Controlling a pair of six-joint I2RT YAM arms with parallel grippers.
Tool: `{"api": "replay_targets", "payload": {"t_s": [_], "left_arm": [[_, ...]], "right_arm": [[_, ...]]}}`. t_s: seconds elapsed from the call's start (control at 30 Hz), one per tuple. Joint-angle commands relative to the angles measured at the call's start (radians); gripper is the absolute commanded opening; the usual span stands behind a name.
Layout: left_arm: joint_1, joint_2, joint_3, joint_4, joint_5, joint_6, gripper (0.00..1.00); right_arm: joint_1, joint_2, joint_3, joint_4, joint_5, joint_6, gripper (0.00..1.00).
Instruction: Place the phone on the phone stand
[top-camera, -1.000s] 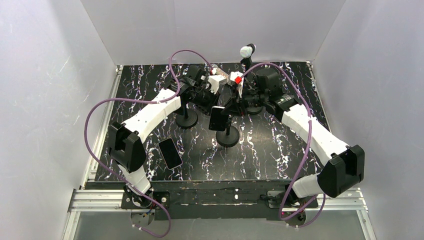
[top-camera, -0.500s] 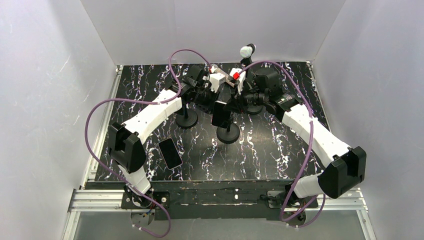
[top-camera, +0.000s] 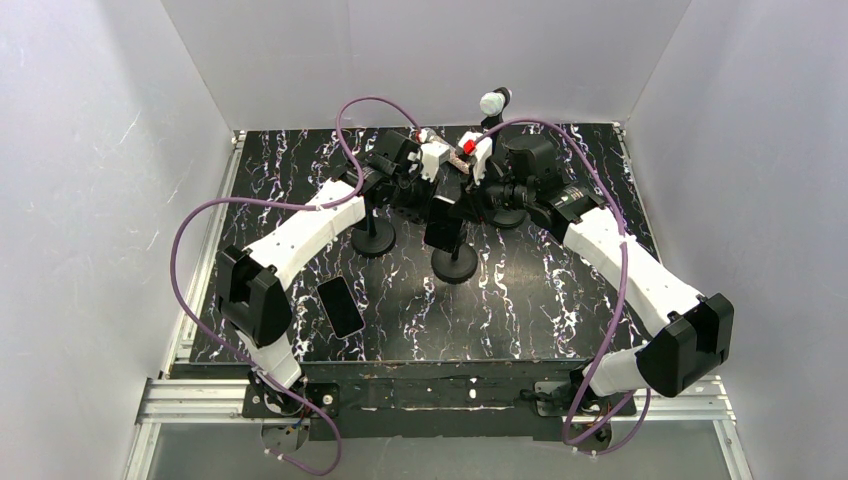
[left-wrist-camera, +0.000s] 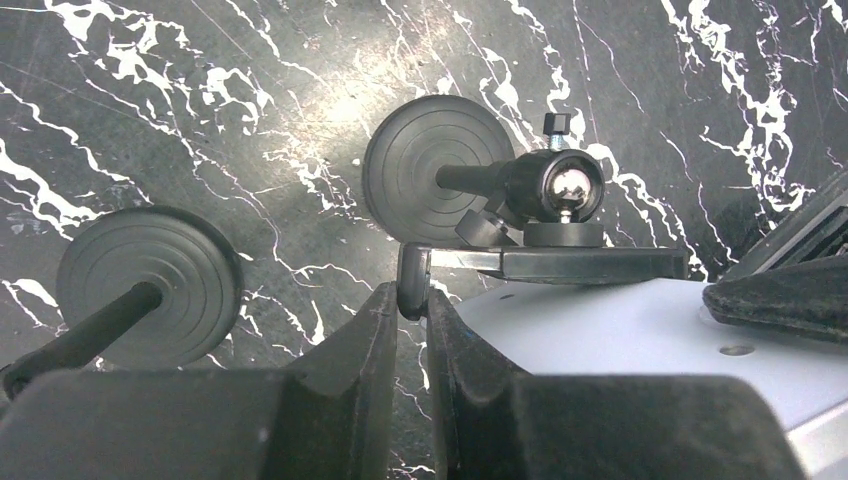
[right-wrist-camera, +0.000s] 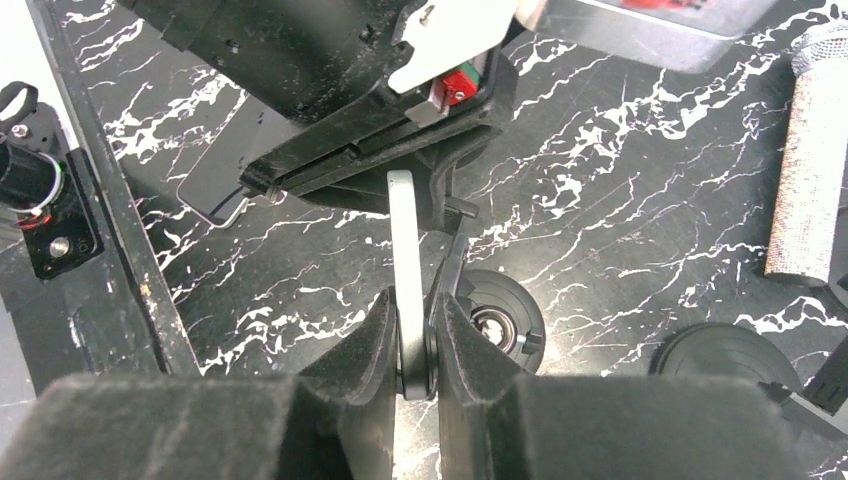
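Right gripper (right-wrist-camera: 413, 335) pinches phone (right-wrist-camera: 404, 250) edge-on beside phone stand (right-wrist-camera: 512, 305); left gripper (left-wrist-camera: 408, 315) nips its cradle corner (fingers nearly touching).

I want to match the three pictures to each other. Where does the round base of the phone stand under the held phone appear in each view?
Top external: the base sits slightly right of and below the picture's centre.
Left wrist: upper centre, with its pole pointing right.
Right wrist: low, just right of centre.
Shared landmark: the white-veined black table lies under it in all three views.
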Motion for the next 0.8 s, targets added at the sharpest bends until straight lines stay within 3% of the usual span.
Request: {"api": "replay_targets", "payload": {"t_s": [0.0,0.23,0.77], "left_arm": [[0.041,-0.079,0.015,-0.058,-0.261,-0.004,0.00],[0.041,-0.080,0.008,-0.054,-0.335,-0.017,0.00],[0.024,-0.069,0.009,-0.080,-0.455,-0.022,0.00]], "right_arm": [[-0.031,-0.034,0.049,-0.069,0.165,0.004,0.01],[-0.026,-0.030,0.077,-0.114,0.153,-0.001,0.01],[0.053,0.072,0.212,-0.218,0.332,0.041,0.01]]}}
